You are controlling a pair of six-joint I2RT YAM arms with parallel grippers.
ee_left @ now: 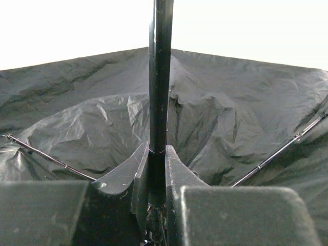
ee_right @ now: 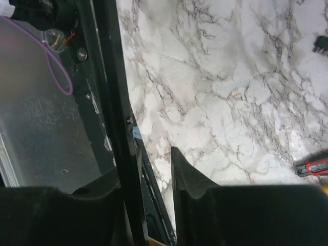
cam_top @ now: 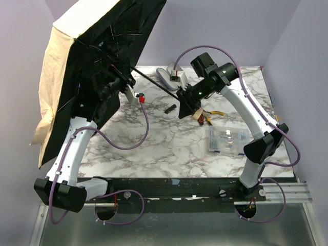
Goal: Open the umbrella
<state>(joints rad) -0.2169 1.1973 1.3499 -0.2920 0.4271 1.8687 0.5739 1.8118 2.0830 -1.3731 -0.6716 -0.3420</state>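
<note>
Apparently the final extension step: umbrella (cam_top: 118, 31) canopy fans wide at the far end of the shaft (cam_top: 156, 82). There the left gripper (ee_left: 158, 154) pinches the shaft; the right gripper (ee_right: 148, 174) straddles its handle end, jaws apart. Likely next: clamp, pull.

One umbrella (cam_top: 118, 31), one clear box (cam_top: 225, 141)

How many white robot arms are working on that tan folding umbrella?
2. The left arm reaches under the black-lined canopy; the right arm arches over the marble table to the thin black shaft's lower end.

Unfurled umbrella (cam_top: 125, 28) beside marble table (cam_top: 169, 148)
</note>
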